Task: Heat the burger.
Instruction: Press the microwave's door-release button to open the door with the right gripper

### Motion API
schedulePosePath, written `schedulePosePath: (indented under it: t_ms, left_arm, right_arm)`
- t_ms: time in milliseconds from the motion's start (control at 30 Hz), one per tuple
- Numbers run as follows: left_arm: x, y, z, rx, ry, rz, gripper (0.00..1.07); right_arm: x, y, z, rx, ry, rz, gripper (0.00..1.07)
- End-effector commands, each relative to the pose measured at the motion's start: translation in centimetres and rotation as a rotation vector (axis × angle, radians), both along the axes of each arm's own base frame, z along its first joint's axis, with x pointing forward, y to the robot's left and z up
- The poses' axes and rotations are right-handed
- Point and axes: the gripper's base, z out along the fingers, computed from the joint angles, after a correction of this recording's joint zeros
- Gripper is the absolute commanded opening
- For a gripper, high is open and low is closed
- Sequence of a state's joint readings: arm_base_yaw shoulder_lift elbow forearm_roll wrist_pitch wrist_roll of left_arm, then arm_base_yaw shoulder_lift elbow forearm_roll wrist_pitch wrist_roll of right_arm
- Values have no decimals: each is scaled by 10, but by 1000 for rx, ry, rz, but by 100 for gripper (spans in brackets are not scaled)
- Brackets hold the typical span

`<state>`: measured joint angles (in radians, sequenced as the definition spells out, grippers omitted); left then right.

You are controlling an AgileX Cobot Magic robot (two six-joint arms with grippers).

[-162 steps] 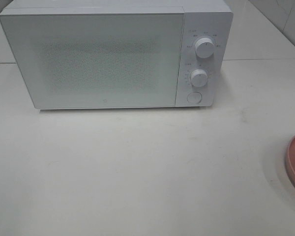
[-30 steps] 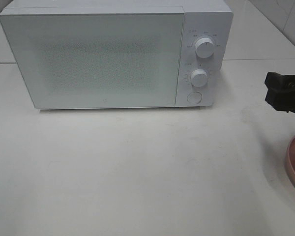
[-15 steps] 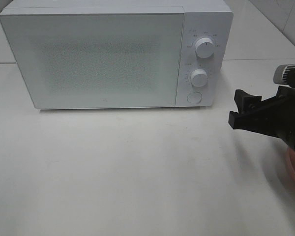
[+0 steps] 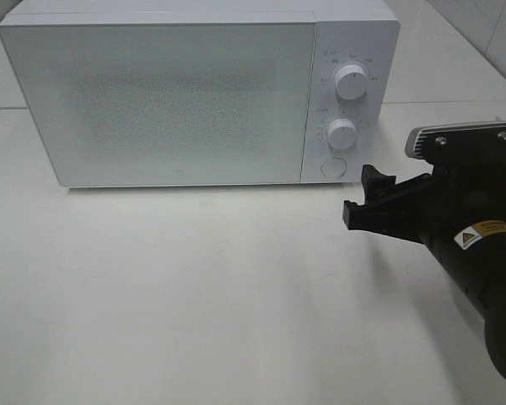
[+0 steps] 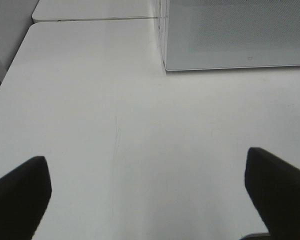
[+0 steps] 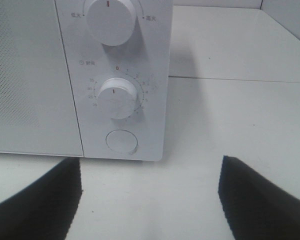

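White tabletop (image 4: 194,295) spreads open before the shut white boxy microwave (image 4: 160,93). My black right gripper (image 4: 360,196), jaws wide, has advanced leftward near its round white dials (image 4: 341,133); left gripper (image 5: 146,162) wide too. Burger's place: can't tell.

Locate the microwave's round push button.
In the exterior high view the round push button sits at the lower right front corner of the microwave, directly below the lower dial; the right hand is just right of it.
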<state>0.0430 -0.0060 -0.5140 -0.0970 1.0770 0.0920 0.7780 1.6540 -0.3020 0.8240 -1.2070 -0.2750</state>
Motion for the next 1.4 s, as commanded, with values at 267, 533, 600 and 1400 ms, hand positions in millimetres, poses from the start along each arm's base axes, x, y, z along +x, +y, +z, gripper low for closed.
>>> schedulePosePath:
  t_ms: [267,533,600,1400]
  left_arm:
    - [-2,-1,1,-9,-22,-5,98]
    - [-2,-1,1,-9,-22,-5,98]
    - [-2,-1,1,-9,-22,-5,98]
    - [-2,-1,1,-9,-22,-5,98]
  right_arm:
    - [18,14,12,6,-145,-30,76]
    - [20,16,14,43,-151,-32,76]
    - [20,16,14,84,-150,-39,76]
    - [18,19,2,1296,30,-301,25]
